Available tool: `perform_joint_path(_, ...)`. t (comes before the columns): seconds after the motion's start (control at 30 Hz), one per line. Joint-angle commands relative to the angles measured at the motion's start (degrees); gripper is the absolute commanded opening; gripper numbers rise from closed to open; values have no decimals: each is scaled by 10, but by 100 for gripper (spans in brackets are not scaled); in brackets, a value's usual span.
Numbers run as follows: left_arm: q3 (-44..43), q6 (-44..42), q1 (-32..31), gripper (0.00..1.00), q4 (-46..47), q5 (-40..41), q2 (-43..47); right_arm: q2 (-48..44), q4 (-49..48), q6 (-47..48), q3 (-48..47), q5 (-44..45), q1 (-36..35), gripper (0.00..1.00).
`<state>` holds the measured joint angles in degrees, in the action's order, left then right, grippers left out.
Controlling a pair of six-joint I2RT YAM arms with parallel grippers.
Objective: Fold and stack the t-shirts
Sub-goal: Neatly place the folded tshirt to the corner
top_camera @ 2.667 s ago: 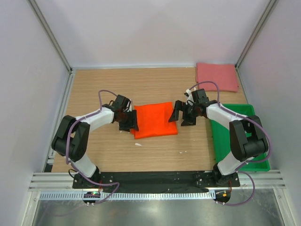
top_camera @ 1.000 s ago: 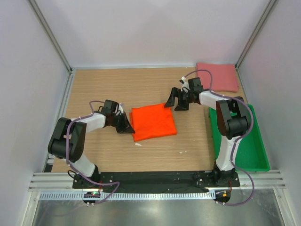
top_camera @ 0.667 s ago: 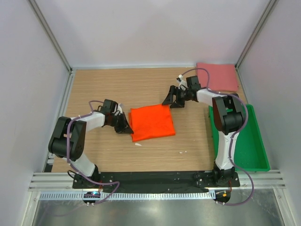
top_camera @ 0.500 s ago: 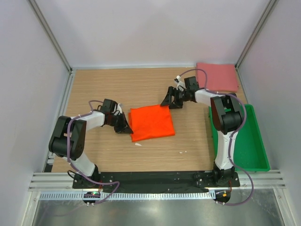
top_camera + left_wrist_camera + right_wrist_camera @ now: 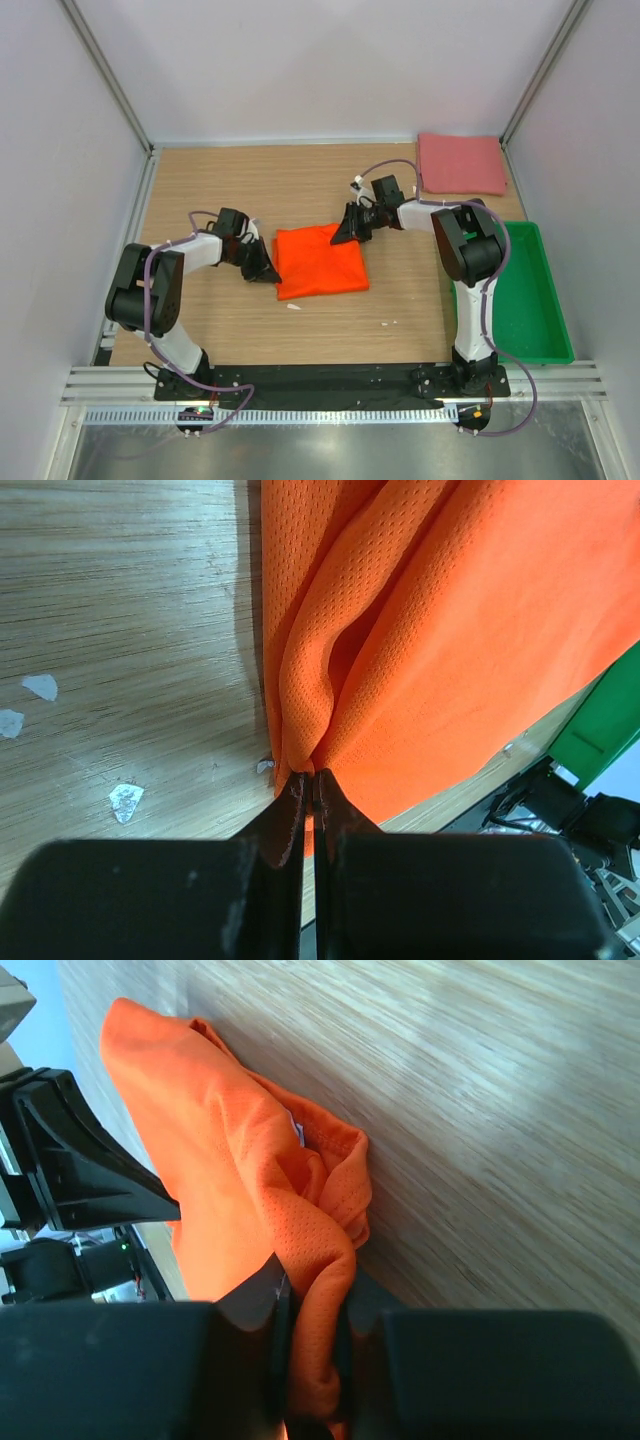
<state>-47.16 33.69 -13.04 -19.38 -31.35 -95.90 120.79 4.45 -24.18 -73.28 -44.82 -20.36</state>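
Observation:
The orange t-shirt point(image 5: 320, 262) lies folded into a rough square in the middle of the table. My left gripper point(image 5: 268, 272) is at its near left corner, and in the left wrist view the gripper point(image 5: 310, 776) is shut on a gathered fold of the orange t-shirt point(image 5: 450, 630). My right gripper point(image 5: 341, 232) is at the far right corner. The right wrist view shows this gripper point(image 5: 313, 1282) shut on a bunched roll of the orange t-shirt point(image 5: 220, 1170). The pink-red t-shirt point(image 5: 460, 165) lies folded flat in the far right corner, apart from both grippers.
A green tray point(image 5: 535, 300) stands along the right edge, beside the right arm's base. Small white scraps point(image 5: 294, 306) lie on the wood near the orange shirt's front edge. Grey walls enclose the table on three sides.
My right gripper has swung left onto the orange shirt's far right corner and closed on the cloth. The shirt has slid slightly left. The left gripper has closed on the cloth too.

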Motion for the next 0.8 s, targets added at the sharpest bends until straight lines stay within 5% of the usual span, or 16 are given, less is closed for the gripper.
perform_joint_path(0.0,-11,-25,6,0,-15,27,-6,-8,-6,-8,-8,6,-2,15)
perform_joint_path(0.1,-7,-27,8,0,-19,31,0,-30,26,9,-18,31,-6,2)
perform_joint_path(0.2,-6,-28,8,3,-22,33,6,-56,71,38,-28,65,-13,2)
perform_joint_path(0.23,-5,-27,8,17,-25,33,9,-72,94,44,-31,75,-15,2)
perform_joint_path(0.37,9,-18,9,44,-32,54,44,-116,162,89,-62,168,-34,2)
perform_joint_path(0.77,35,16,9,46,-73,68,202,-138,413,233,-220,415,-33,2)
